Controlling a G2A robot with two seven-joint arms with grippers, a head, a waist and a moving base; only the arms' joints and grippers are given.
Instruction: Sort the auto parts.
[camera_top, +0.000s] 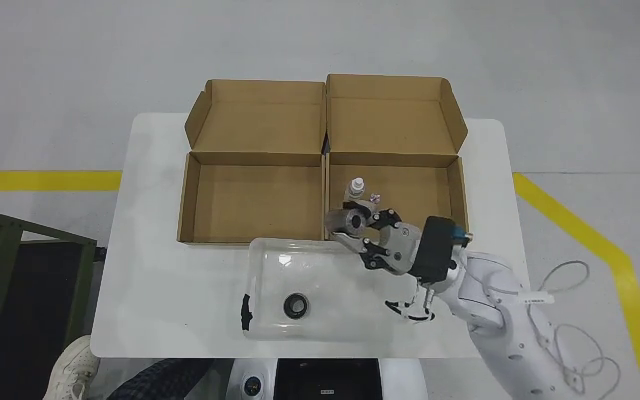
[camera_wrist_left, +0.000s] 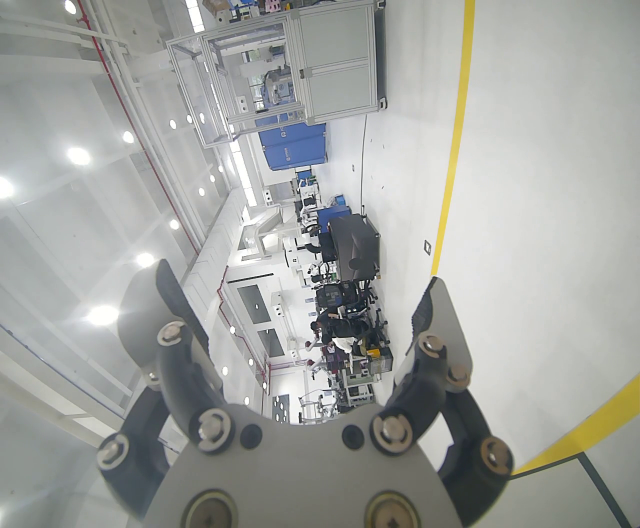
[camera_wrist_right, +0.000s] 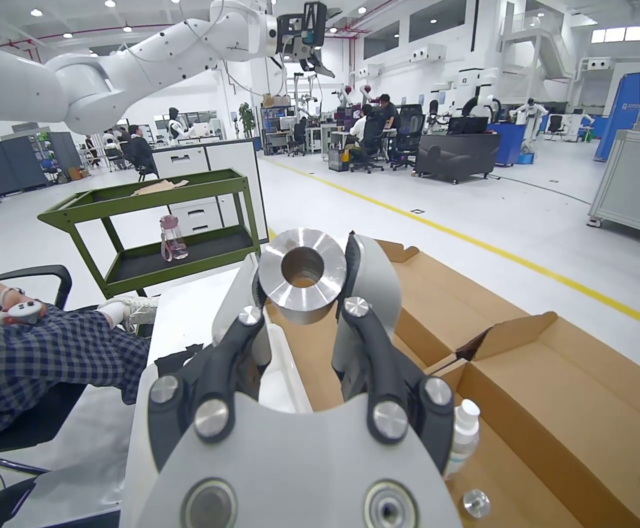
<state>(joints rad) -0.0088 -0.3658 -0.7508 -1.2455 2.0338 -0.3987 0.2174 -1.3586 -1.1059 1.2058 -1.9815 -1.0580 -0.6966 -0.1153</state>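
The steel bushing, clamped by the right gripper well above the cardboard box, is clear of its rim; the left gripper is held open.

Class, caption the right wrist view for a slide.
Right pincer shut on a metal ring by an open cardboard box holding a white bottle.

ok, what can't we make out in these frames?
- Top view: small silver part beside the white bottle, too small to identify.
- Top view: black ring in the clear bin, too small for detail.
- Right wrist view: part of the bottle, hidden by the right pincer holding the metal cylinder.
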